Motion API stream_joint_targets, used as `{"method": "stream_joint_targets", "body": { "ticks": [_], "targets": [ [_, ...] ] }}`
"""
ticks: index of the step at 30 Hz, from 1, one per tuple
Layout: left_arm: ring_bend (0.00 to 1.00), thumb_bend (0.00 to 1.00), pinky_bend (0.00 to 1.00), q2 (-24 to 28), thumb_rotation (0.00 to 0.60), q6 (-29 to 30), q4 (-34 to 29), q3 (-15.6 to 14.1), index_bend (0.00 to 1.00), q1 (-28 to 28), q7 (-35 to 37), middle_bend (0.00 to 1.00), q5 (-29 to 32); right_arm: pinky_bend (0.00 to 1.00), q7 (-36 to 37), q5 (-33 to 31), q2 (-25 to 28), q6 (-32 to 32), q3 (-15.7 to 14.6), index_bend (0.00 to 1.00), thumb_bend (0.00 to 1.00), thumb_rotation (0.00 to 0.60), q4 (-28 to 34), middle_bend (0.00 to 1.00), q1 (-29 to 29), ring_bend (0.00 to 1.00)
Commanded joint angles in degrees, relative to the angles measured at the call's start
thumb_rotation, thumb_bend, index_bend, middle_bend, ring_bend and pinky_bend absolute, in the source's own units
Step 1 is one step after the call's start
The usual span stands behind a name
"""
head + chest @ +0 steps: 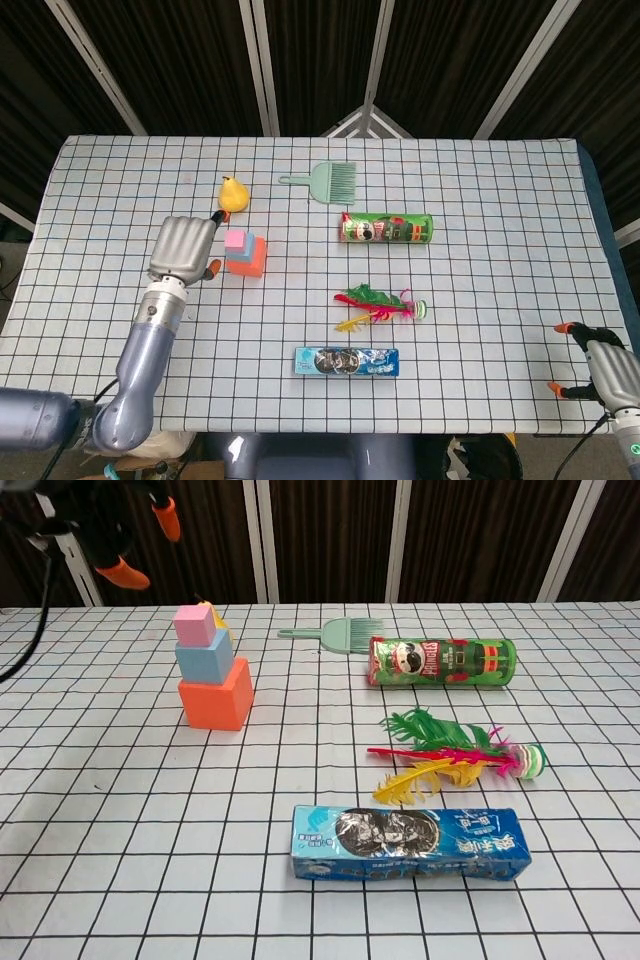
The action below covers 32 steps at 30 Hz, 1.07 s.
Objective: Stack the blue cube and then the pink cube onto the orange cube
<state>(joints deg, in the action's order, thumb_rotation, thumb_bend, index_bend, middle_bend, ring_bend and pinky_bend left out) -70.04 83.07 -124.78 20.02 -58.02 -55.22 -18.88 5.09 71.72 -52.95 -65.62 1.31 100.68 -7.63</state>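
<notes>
The orange cube (215, 701) stands on the table with the blue cube (204, 661) on it and the pink cube (195, 626) on top. From above the stack shows as pink cube (236, 240) over blue cube over orange cube (250, 262). My left hand (182, 248) hovers just left of the stack, raised, fingers apart and holding nothing; its orange fingertips (130, 572) show at the top left of the chest view. My right hand (600, 370) sits off the table's front right corner, fingers spread, empty.
A yellow pear (232, 192) lies behind the stack. A green brush (330, 180), a green chips can (386, 228), a feather toy (378, 305) and a blue cookie pack (346, 361) lie to the right of the stack.
</notes>
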Motion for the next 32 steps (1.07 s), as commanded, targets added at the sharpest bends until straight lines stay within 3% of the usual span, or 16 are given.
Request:
{"method": "stream_joint_targets", "body": {
  "ticks": [1, 8, 11, 16, 20, 32],
  "targets": [
    [0.48, 0.35, 0.66, 9.47, 0.600, 2.75, -10.21, -4.08, 0.25, 9.30, 8.22, 0.59, -11.54, 0.10, 0.01, 0.31, 0.21, -0.72, 0.00, 0.25, 0.17, 0.600, 0.32, 0.20, 0.34, 0.19],
    [0.20, 0.35, 0.33, 19.12, 0.600, 1.73, -9.58, -22.98, 0.21, 26.12, 16.63, 0.29, -35.79, 0.10, -0.48, 1.09, 0.42, -1.86, -0.09, 0.25, 0.17, 0.600, 1.02, 0.20, 0.75, 0.19],
    [0.13, 0.35, 0.27, 17.97, 0.600, 2.72, -3.34, -27.08, 0.19, 31.62, 22.65, 0.21, -44.77, 0.10, -0.87, 1.36, 0.36, -3.22, 0.10, 0.25, 0.17, 0.600, 1.16, 0.20, 1.19, 0.19],
    [0.09, 0.35, 0.19, 10.69, 0.600, 7.85, 11.72, -28.98, 0.18, 38.87, 34.21, 0.15, -57.69, 0.10, -1.44, 1.67, -0.27, -5.49, 0.53, 0.25, 0.17, 0.600, 0.79, 0.20, 1.90, 0.19],
    [0.07, 0.35, 0.17, 2.20, 0.600, 10.55, 24.84, -27.76, 0.17, 42.07, 37.11, 0.15, -61.33, 0.10, -2.26, 1.80, -1.23, -6.85, 0.94, 0.25, 0.17, 0.600, -0.08, 0.20, 2.16, 0.19],
    [0.07, 0.35, 0.17, -0.83, 0.600, 9.07, 27.71, -24.30, 0.17, 44.31, 33.66, 0.16, -60.40, 0.10, -2.86, 0.57, -1.55, -5.61, 1.14, 0.25, 0.17, 0.600, -0.30, 0.20, 1.82, 0.19]
  ]
}}
